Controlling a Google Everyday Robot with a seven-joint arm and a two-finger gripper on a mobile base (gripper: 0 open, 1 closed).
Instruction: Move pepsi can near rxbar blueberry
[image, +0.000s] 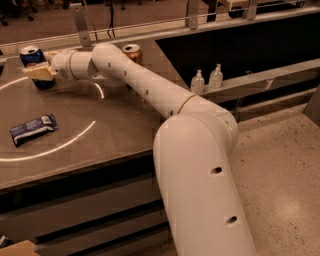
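The pepsi can (31, 54), dark blue with a silver top, stands at the far left of the table. My gripper (39, 72) is right at the can: it covers the can's middle, and the can's dark lower part shows just beneath it. The rxbar blueberry (33, 129), a flat dark blue wrapper with white patches, lies nearer the front on the left, well apart from the can. My white arm (145, 85) reaches across the table from the right.
A gold can (131, 50) stands at the table's far edge behind my arm. Two small clear bottles (197, 81) stand on a ledge to the right. A white arc (60, 145) shows on the tabletop. The table's front edge (75, 172) drops to drawers.
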